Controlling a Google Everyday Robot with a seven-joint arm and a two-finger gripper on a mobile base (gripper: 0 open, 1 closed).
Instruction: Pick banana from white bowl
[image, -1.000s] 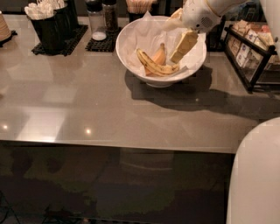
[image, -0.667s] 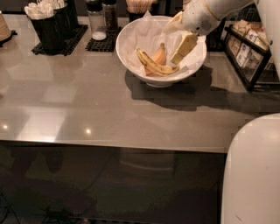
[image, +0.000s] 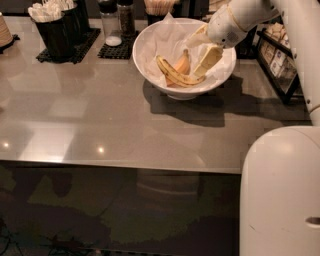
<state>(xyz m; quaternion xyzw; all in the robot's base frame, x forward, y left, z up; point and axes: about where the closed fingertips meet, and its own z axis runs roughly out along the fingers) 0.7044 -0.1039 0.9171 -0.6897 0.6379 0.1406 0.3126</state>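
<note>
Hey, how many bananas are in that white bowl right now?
1. The banana lies in the white bowl, in front of an orange piece. The gripper hangs over the bowl's right side. The paper lining might hide more.

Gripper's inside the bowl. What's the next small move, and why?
Probably ease the gripper a little down and left so its open fingers straddle the banana. It hangs inside the white bowl by the banana's right end, with nothing between the fingers yet. The orange piece lies just behind, so close on the banana alone.
</note>
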